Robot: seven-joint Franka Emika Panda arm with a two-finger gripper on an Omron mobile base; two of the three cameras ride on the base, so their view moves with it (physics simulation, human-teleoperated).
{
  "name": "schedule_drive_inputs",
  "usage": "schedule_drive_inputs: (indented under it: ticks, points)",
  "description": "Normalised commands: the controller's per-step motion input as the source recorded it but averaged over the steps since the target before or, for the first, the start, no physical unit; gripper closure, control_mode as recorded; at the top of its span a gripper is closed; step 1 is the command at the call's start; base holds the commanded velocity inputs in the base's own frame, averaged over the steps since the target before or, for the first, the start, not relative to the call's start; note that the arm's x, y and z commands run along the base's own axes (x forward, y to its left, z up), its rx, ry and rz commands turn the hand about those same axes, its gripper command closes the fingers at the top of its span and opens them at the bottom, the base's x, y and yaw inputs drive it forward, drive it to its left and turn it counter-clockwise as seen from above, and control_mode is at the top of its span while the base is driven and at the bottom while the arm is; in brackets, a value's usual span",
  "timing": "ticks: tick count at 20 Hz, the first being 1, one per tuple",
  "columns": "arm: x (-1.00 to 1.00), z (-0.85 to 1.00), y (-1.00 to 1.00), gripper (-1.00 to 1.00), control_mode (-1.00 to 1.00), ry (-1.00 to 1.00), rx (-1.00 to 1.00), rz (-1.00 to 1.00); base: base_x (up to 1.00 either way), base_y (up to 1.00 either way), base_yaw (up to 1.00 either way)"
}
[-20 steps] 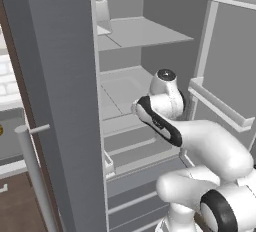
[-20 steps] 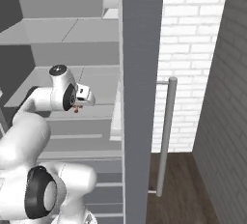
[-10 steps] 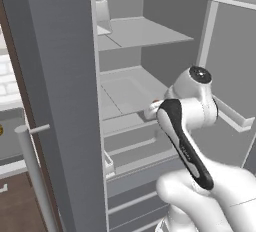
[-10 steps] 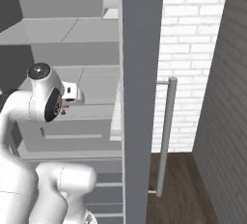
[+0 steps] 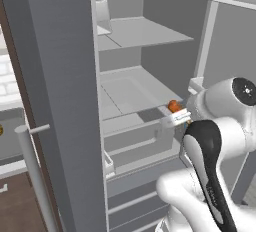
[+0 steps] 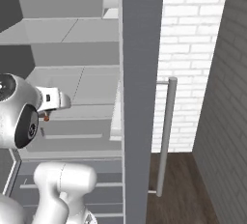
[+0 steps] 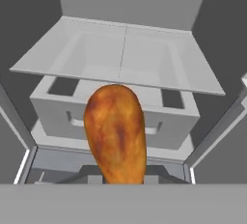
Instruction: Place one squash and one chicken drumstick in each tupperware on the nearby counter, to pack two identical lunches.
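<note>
- Chicken drumstick (image 7: 116, 133): mottled orange-brown skin with darker reddish-brown streaks and patches; in the left base view it shows as a small orange spot (image 5: 173, 106).
- Fridge shelves (image 7: 125, 56) and drawer (image 7: 113, 107): plain pale grey, with darker grey slots in the drawer's top.
- Fridge door (image 6: 136, 97): flat mid grey, with a lighter grey bar handle (image 6: 165, 136).
- Brick wall (image 6: 185, 49): white bricks with pale grey mortar lines.
- Floor (image 6: 176, 189): dark brown wood.

- Chicken drumstick (image 7: 116, 133): orange-brown, mottled with darker patches, thick rounded end pointing away from the hand camera, narrowing toward it.
- Held aloft before open fridge shelves (image 5: 173, 106).
</note>
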Motion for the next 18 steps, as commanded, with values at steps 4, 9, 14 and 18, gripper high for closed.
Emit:
schedule_drive_inputs:
  ticks: [4,9,14,18]
  points:
    - [-0.83,0.89,-0.11,1.0,-1.0,-0.02,0.0,0.0,0.0,0.0,0.0]
    - [-0.58,0.3,-0.19,1.0,-1.0,0.0,0.0,0.0,0.0,0.0,0.0]
    - [-0.28,0.0,-0.32,1.0,-1.0,0.0,0.0,0.0,0.0,0.0,0.0]
    - [-0.22,0.0,-0.13,1.0,1.0,0.0,0.0,0.0,-0.3,-0.07,0.0]
